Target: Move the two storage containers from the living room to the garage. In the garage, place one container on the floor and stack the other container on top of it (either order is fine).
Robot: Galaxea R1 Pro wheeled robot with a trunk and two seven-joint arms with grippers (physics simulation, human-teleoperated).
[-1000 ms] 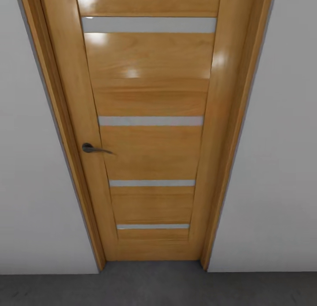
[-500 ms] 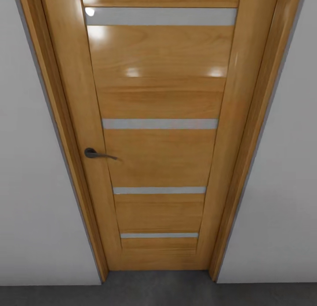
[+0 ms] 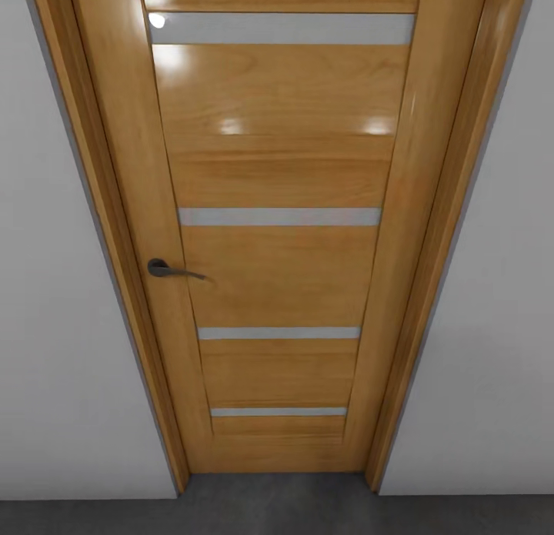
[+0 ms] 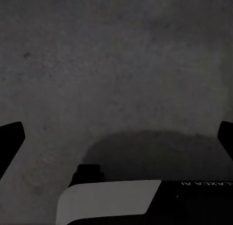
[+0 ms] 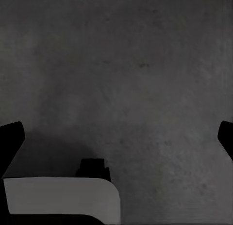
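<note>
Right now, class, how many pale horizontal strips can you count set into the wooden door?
4, stacked down the door: one near the top, one at mid-height, one lower, one near the bottom. More may lie above the picture's edge.

You face a garage: a closed wood-panelled door [image 3: 277, 235] with a dark lever handle [image 3: 171, 270], plain pale grey walls [image 3: 54, 327], and dark speckled concrete floor [image 3: 277, 508].
</note>
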